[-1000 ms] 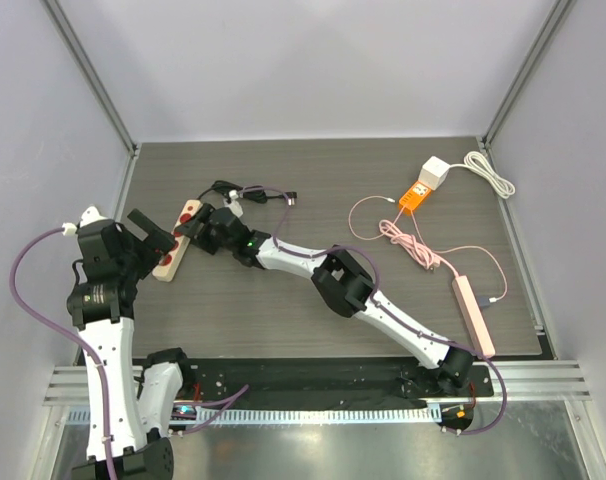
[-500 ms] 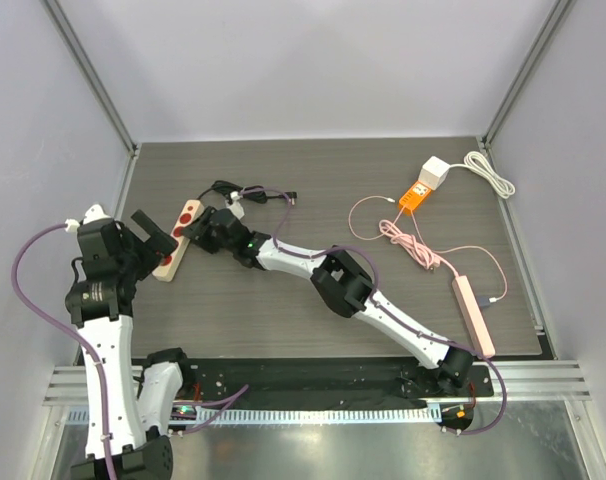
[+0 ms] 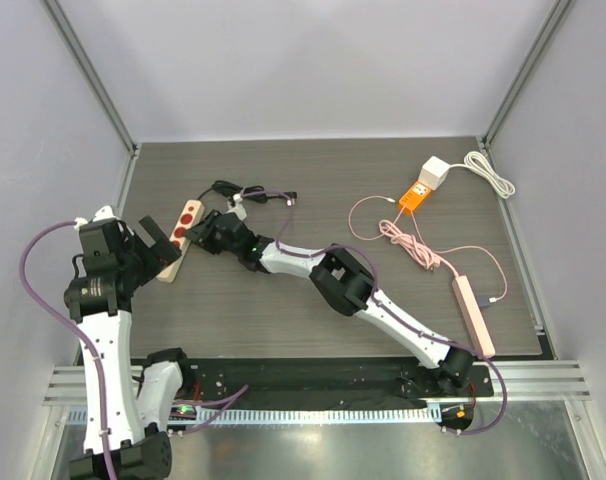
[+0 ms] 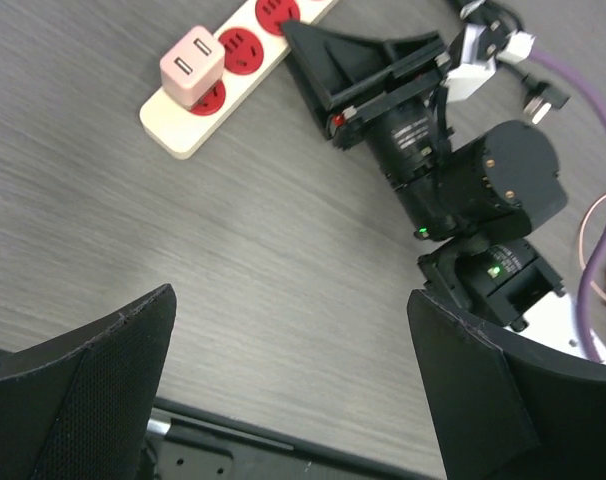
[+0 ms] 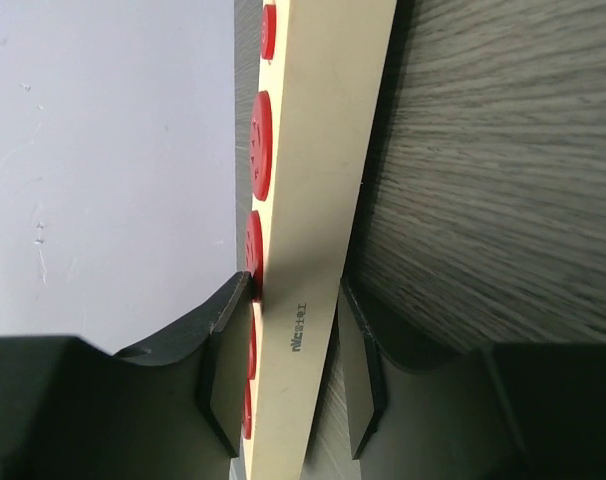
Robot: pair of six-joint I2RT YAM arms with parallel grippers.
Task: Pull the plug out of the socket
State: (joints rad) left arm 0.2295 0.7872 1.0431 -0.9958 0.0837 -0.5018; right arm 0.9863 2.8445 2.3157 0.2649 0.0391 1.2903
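Note:
A cream power strip (image 3: 188, 218) with red sockets lies at the table's left. In the left wrist view the strip (image 4: 245, 52) carries a pink plug (image 4: 192, 66) in its end socket. My right gripper (image 3: 201, 234) is shut on the strip's far part; in the right wrist view its pads (image 5: 226, 360) clamp the strip (image 5: 318, 190) edge-on. My left gripper (image 3: 159, 243) is open and empty, hovering over the strip's near end. Its fingers (image 4: 103, 380) stand wide apart above bare table, short of the plug. The plug is not visible in the top view.
A black cable (image 3: 245, 193) coils behind the strip. To the right lie an orange adapter (image 3: 415, 195), a white charger (image 3: 435, 172) with a white cord (image 3: 488, 172), a pink cable (image 3: 408, 238) and a pink bar (image 3: 473, 315). The table's metal front rail (image 3: 313, 385) runs along the near edge.
My left gripper has shifted slightly towards the near edge and lower over the strip's near end. The right gripper has closed on the strip.

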